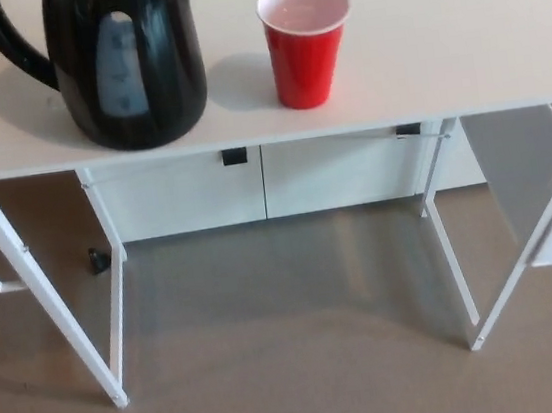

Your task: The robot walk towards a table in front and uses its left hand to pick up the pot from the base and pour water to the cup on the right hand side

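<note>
Neither robot hand shows from the head camera, so whether either is spread or closed cannot be told; the walk-up looks nearly finished and the reach not begun.

Biggest thing is the white table [459, 53], its top filling the upper part of the view; I place everything against it. On its left end stands the black kettle [128, 68], upright, long axis vertical, its top cut off by the picture edge; whether a separate base sits under it cannot be made out. Its handle [10, 53] curves out toward the table's left edge, away from the cup, which suits a left-hand grasp; the spout is not visible. Judging by its bulk and water window, it is probably rigid, smooth and fairly heavy if filled; take it by the handle.

Toward the table's middle, right of the kettle and apart from it, stands the red cup [306, 42], upright, mouth up; likely light, thin and easy to tip.
</note>
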Controlling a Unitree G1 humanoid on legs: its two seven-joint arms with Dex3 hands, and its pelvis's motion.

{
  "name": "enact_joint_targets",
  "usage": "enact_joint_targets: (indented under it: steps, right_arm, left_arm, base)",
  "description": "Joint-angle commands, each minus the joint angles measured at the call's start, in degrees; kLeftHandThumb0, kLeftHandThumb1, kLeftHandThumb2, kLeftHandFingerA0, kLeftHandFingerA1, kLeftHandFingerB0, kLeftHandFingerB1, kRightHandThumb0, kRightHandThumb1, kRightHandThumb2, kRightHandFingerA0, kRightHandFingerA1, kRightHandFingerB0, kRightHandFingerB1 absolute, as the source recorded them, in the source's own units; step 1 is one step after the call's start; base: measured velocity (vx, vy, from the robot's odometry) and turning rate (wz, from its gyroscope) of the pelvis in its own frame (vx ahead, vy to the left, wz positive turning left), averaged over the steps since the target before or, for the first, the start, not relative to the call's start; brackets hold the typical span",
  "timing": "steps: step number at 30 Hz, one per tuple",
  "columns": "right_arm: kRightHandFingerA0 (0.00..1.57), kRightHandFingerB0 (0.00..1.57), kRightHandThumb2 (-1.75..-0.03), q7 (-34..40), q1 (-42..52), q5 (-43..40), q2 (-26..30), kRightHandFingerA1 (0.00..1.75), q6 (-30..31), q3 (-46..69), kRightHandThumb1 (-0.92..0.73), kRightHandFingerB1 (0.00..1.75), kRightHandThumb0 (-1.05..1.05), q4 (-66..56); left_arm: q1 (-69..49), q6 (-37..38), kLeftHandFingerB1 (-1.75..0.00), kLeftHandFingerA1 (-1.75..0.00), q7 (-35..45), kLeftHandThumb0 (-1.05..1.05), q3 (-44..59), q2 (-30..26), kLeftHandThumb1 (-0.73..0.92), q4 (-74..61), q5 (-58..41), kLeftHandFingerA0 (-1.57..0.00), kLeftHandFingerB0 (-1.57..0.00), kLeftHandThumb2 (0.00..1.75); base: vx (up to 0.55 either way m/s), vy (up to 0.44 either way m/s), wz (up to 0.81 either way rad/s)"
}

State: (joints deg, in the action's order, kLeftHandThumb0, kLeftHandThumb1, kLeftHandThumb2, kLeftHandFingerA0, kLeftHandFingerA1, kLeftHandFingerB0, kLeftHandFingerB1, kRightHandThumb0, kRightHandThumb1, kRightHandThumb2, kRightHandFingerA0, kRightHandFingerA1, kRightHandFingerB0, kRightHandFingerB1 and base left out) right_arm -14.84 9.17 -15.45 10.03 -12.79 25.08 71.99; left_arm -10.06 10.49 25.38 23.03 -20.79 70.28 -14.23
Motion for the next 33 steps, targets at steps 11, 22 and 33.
enact_joint_targets:
  steps: [11, 22, 33]
  right_arm:
    - [0.11, 0.00, -0.61, 1.5, 0.0, 0.4, 0.7, 0.43, -0.3, -0.1, -0.74, 0.22, -0.40, 0.0]
    - [0.11, 0.00, -0.65, 1.9, 0.2, 1.2, 0.7, 0.44, -0.7, -1.0, -0.75, 0.22, -0.37, -0.2]
    - [0.06, 0.00, -0.63, 1.1, -0.7, 0.5, 0.4, 0.43, -0.6, -0.3, -0.77, 0.26, -0.38, -0.7]
  left_arm:
    - [0.0, 0.5, -0.36, -0.46, -0.6, -0.35, -0.1, -0.5, 0.57, 0.0, 0.4, -0.53, -0.47, 0.57]
    - [0.0, 0.3, -0.37, -0.46, -0.7, -0.34, -0.2, -0.6, 0.54, -0.1, 0.2, -0.54, -0.49, 0.56]
    - [1.0, 0.0, -0.37, -0.46, -1.4, -0.35, -1.0, -0.7, 0.60, -0.5, 0.6, -0.54, -0.50, 0.57]
  base:
    - [0.15, -0.067, -0.01]
    - [0.07, 0.128, -0.08]
    - [0.08, 0.167, 0.02]
